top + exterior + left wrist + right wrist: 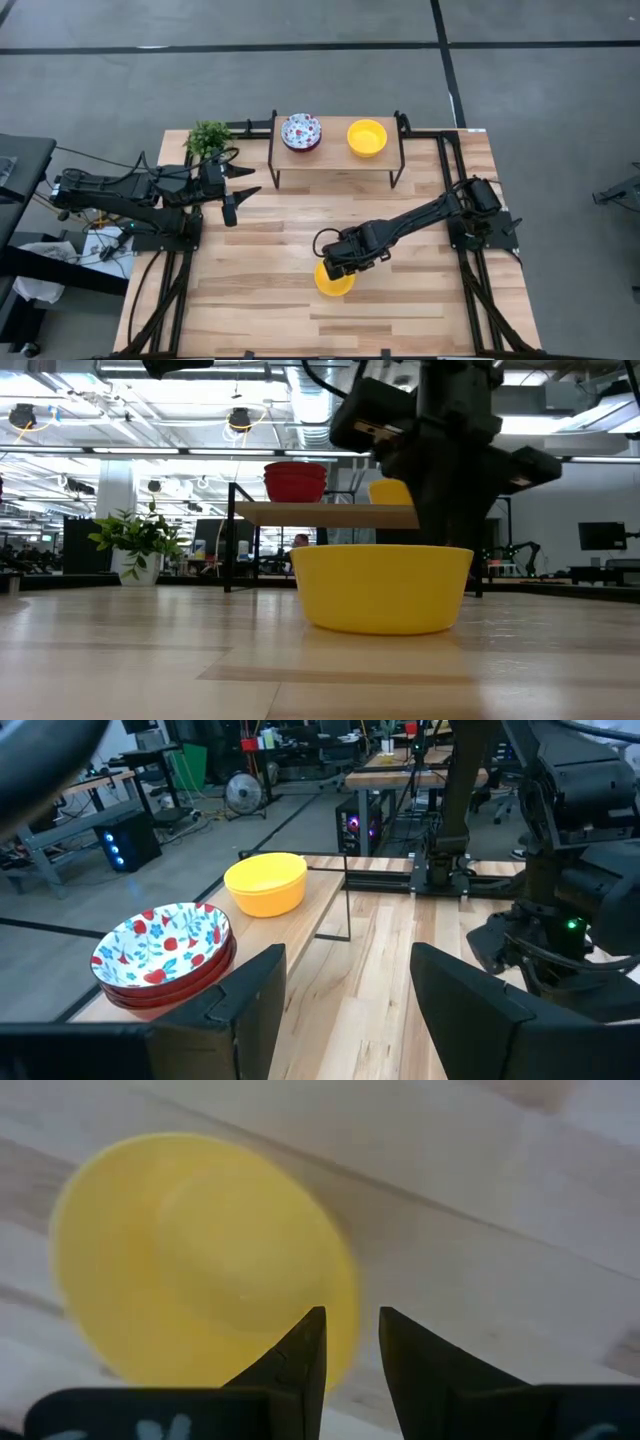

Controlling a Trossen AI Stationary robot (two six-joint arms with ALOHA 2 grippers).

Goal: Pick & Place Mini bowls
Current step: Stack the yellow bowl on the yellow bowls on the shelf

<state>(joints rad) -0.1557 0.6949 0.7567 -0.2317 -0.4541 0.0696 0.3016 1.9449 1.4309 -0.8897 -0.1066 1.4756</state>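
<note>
Yellow bowl on the tabletop: you see a plain, glossy, round bowl sitting upright on the pale wooden planks of the table, directly beneath the right gripper. In the right wrist view the bowl fills the space just ahead of the two dark, wedge-shaped fingers; these stand slightly parted, with a narrow gap and nothing pinched between them, over the bowl's near rim. Whether they touch the rim you cannot tell, since the bowl's outline there is smeared. In the low view the bowl shows a smooth curved wall and a flat foot; the arm is behind it, and the bowl hides the right gripper's fingertips.

Beyond the right gripper, a thin wooden shelf on black wire legs carries a second yellow bowl and, beside it, a floral bowl, white with red and blue speckles. In the left wrist view the floral bowl sits nested on red-walled bowls; how many lie under it you cannot make out.

The left gripper waits well apart from the tabletop bowl, its fingers spread wide and empty, near a small green potted plant.
</note>
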